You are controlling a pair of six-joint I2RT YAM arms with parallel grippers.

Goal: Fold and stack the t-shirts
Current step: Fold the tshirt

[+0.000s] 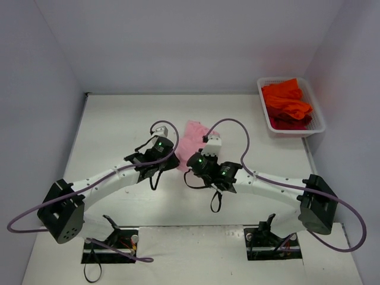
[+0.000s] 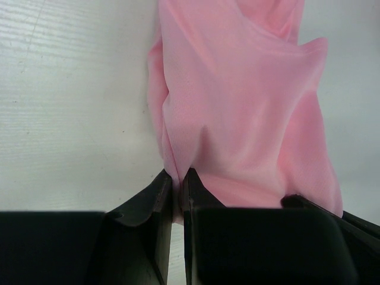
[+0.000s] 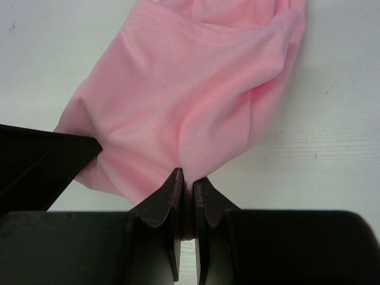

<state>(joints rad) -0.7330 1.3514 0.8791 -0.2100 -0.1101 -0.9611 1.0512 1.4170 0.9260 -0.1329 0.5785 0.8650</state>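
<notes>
I have both grippers closed narrow on the pink t-shirt (image 1: 193,132), which lies bunched near the centre of the tabletop (image 1: 119,119).

1. Left gripper (image 2: 180,178): its jaws are pinched on a fold at the near edge of the cloth. In the left wrist view the cloth runs away from them toward 12 o'clock.
2. Right gripper (image 3: 187,181): its jaws are pinched on another point of the same near edge. In the right wrist view the cloth fans toward 11 and 12 o'clock.

Purpose of the hold, in my judgement: two separate pinches on one edge let me draw the garment taut and flat before folding. A single pinch would leave it roped.

Orientation: in the overhead view the visible pink strip has its long axis from about 7 to 1 o'clock. The arms hide much of it, so I cannot tell collar end from hem.

The orange-red t-shirts (image 1: 287,104) wait heaped in the white basket (image 1: 318,127) at 2 o'clock, well apart from the working area.
</notes>
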